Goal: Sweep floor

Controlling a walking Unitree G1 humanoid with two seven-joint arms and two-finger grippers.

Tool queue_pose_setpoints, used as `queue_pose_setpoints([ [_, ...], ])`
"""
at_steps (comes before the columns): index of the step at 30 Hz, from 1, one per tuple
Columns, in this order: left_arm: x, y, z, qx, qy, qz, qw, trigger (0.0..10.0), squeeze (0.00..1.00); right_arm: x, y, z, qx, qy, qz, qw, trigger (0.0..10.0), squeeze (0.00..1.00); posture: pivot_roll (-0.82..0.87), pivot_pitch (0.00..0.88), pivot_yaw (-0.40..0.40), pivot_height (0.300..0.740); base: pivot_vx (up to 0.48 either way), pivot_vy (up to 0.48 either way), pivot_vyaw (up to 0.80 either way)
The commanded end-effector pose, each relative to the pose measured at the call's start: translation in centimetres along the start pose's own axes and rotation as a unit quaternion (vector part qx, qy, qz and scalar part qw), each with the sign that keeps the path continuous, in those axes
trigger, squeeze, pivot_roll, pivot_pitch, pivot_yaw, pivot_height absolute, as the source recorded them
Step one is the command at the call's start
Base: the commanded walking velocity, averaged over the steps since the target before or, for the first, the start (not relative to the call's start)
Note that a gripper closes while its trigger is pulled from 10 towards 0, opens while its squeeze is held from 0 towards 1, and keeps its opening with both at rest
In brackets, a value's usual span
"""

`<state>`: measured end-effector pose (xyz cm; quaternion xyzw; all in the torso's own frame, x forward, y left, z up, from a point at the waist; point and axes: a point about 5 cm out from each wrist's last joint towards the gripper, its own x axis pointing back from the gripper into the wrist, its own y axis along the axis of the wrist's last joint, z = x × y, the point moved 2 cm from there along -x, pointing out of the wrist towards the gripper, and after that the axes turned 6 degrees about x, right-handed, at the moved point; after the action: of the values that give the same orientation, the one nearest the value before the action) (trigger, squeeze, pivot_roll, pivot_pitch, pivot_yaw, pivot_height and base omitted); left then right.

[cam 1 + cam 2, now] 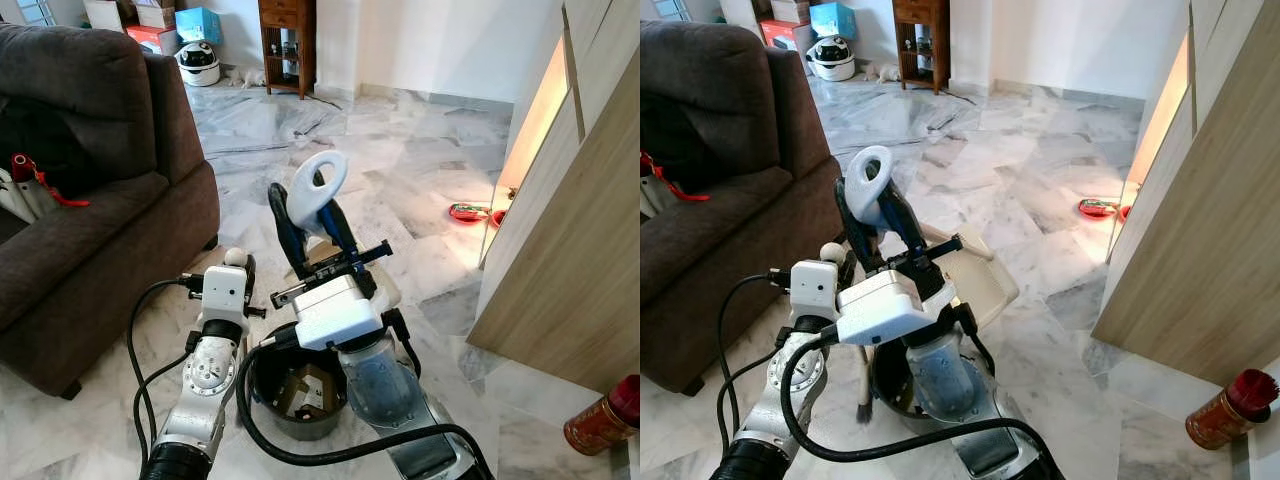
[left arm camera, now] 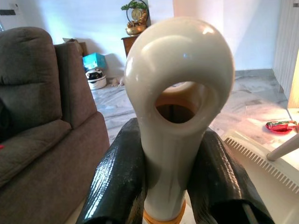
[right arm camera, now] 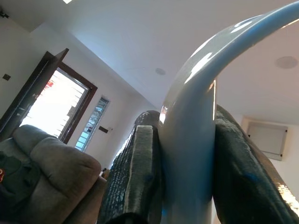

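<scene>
L end effector (image 2: 174, 161) was clamped on the cream broom handle (image 2: 180, 70), just under its loop. R end effector (image 1: 312, 222) was clamped on the pale looped dustpan handle (image 1: 318, 183), held upright in front of the robot. The dustpan tray (image 1: 980, 280) was held above the marble floor (image 1: 400, 170) just beyond a dark bin (image 1: 300, 415), with the brown sofa (image 1: 90, 200) to the left.

Step, judged: both tools gripped and sweeping not yet under way; no debris pile could be made out.

Next, judged: angle the broom head toward the tray lip, set the tray flat on the floor, and avoid knocking the bin.
</scene>
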<state>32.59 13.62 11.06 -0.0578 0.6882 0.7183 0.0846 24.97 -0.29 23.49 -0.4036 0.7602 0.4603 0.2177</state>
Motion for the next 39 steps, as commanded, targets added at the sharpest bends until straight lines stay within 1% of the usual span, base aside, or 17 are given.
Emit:
queue_pose_setpoints([
  [1,-0.6,1.2,-0.1,-0.004,-0.003,-0.029,1.000,10.0,0.00,-0.6,1.9,-0.4,-0.002,-0.010,-0.049,0.999,10.0,0.00,0.05,0.000,0.030,0.740,0.000,0.000,0.00],
  [5,-0.7,1.2,-0.1,-0.005,-0.003,-0.028,1.000,10.0,0.00,-0.7,1.8,-0.4,-0.003,-0.007,-0.049,0.999,10.0,0.00,0.05,0.000,0.029,0.740,0.000,0.000,0.00],
  [7,-0.7,1.2,-0.1,-0.004,-0.002,-0.028,1.000,10.0,0.00,-0.7,2.1,0.0,0.015,0.015,-0.064,0.998,10.0,0.00,0.05,0.000,0.029,0.740,0.000,0.000,0.00],
  [11,-0.7,1.2,-0.1,-0.005,-0.001,-0.028,1.000,10.0,0.00,-0.5,2.0,0.3,0.030,0.026,-0.068,0.997,10.0,0.00,0.05,0.000,0.030,0.740,0.000,0.000,0.00],
  [15,-0.7,1.1,-0.1,-0.005,-0.001,-0.028,1.000,10.0,0.00,-0.5,1.5,0.3,0.013,0.021,-0.050,0.998,10.0,0.00,0.05,0.000,0.029,0.740,0.000,0.000,0.00],
  [20,-0.7,1.1,-0.1,-0.005,-0.001,-0.028,1.000,10.0,0.00,-0.5,0.9,-0.2,0.006,0.005,-0.030,1.000,10.0,0.00,0.05,0.000,0.029,0.740,0.000,0.000,0.00],
  [23,-0.7,1.1,-0.2,-0.005,-0.002,-0.028,1.000,10.0,0.00,-0.6,-0.8,-1.7,0.029,-0.015,-0.006,0.999,10.0,0.00,0.05,0.000,0.029,0.740,0.000,0.000,0.00],
  [24,-0.7,1.1,-0.1,-0.005,-0.002,-0.028,1.000,10.0,0.00,-0.6,-1.2,-2.2,0.040,-0.020,-0.002,0.999,10.0,0.00,0.05,0.000,0.029,0.740,0.000,0.000,0.00],
  [25,-0.7,1.1,-0.1,-0.004,-0.001,-0.027,1.000,10.0,0.00,-0.6,-1.9,-3.0,0.062,-0.027,0.004,0.998,10.0,0.00,0.05,0.000,0.029,0.740,0.000,0.000,0.00],
  [28,-0.7,0.9,-0.1,-0.005,-0.002,-0.024,1.000,10.0,0.00,-0.5,-3.3,-4.1,0.090,-0.033,0.021,0.995,10.0,0.00,0.04,0.000,0.028,0.740,0.000,0.000,0.00],
  [29,-0.6,0.9,-0.2,-0.004,-0.003,-0.022,1.000,10.0,0.00,-0.1,-4.7,-5.0,0.113,-0.037,0.043,0.992,10.0,0.00,0.04,0.000,0.029,0.740,0.000,0.000,0.00],
  [30,-0.6,0.9,-0.2,-0.004,-0.003,-0.022,1.000,10.0,0.00,-0.1,-4.7,-5.0,0.113,-0.037,0.043,0.992,10.0,0.00,0.04,0.000,0.029,0.740,0.000,0.000,0.00],
  [31,-0.6,0.8,-0.2,-0.003,-0.004,-0.021,1.000,10.0,0.00,0.3,-5.9,-5.9,0.127,-0.043,0.062,0.989,10.0,0.00,0.04,0.000,0.029,0.740,0.000,0.000,0.00],
  [32,-0.6,0.8,-0.2,-0.004,-0.004,-0.021,1.000,10.0,0.00,0.6,-6.5,-6.5,0.131,-0.052,0.076,0.987,10.0,0.00,0.04,0.000,0.030,0.740,0.000,0.000,0.00],
  [33,-0.6,0.8,-0.2,-0.004,-0.005,-0.020,1.000,10.0,0.00,1.2,-7.5,-7.6,0.131,-0.071,0.102,0.984,10.0,0.00,0.04,0.000,0.030,0.740,0.000,0.000,0.00],
  [36,-0.5,0.8,-0.2,-0.004,-0.006,-0.020,1.000,10.0,0.00,2.0,-8.9,-8.9,0.125,-0.098,0.137,0.978,10.0,0.00,0.04,0.000,0.033,0.740,0.000,0.000,0.00],
  [39,-0.5,0.8,-0.2,-0.004,-0.008,-0.019,1.000,10.0,0.00,3.5,-10.5,-10.0,0.117,-0.116,0.179,0.970,10.0,0.00,0.04,0.000,0.034,0.740,0.000,0.000,0.00],
])
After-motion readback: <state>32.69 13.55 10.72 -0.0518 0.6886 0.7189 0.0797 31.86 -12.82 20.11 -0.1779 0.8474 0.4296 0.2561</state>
